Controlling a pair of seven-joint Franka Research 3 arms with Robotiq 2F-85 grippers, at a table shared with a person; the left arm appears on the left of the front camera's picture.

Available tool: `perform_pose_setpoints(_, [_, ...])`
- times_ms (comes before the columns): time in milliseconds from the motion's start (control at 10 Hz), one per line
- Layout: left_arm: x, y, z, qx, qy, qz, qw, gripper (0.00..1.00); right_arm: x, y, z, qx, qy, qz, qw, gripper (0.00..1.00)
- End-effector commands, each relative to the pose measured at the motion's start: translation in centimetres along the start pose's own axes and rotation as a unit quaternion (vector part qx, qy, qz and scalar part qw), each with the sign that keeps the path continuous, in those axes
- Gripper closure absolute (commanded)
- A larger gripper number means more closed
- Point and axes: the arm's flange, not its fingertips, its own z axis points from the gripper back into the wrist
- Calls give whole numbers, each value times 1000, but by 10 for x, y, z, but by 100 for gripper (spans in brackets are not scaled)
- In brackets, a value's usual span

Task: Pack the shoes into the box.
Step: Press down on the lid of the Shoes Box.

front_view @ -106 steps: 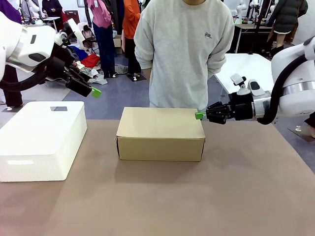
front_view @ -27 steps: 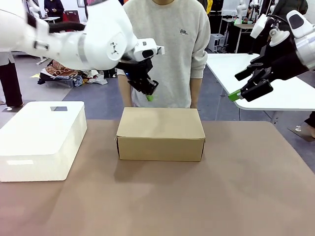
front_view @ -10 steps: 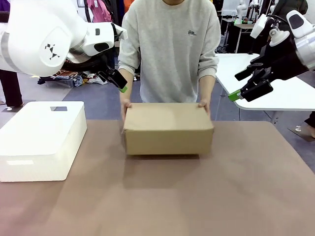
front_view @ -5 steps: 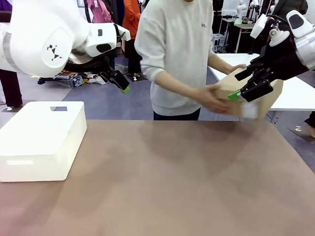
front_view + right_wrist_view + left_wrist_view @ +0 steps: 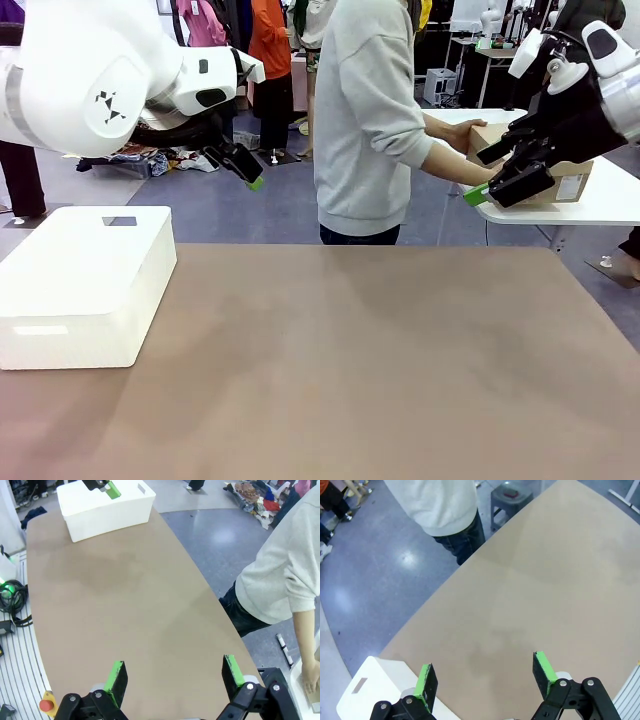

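Observation:
The shoes are out of view. The tan cardboard box (image 5: 572, 182) rests, lid shut, on a white side table (image 5: 610, 205) beyond the brown table's right far corner. A person (image 5: 372, 120) has turned towards it with both hands on it. My right gripper (image 5: 482, 172) hangs open in the air in front of the box and hides part of it. In its own wrist view the right gripper (image 5: 175, 674) is empty, high above the table. My left gripper (image 5: 250, 175) is raised at the far left, open and empty, as its own view (image 5: 485, 675) confirms.
A large white foam box (image 5: 85, 285) stands on the left of the brown table (image 5: 350, 370); the same foam box (image 5: 105, 507) shows far off in the right wrist view. The person's hand (image 5: 305, 682) lies on the cardboard box.
The person lifted the box off the brown table, turned right and set it on the white side table. Both arms have moved.

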Motion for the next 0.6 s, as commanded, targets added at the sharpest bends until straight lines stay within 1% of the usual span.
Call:
perform_pose_setpoints(0, [0, 1, 1, 6, 2, 2, 1000, 0, 0, 2, 0, -3, 2, -8, 1000, 0])
perform_pose_setpoints(500, [0, 1, 1, 6, 2, 2, 1000, 0, 0, 2, 0, -3, 2, -8, 1000, 0])
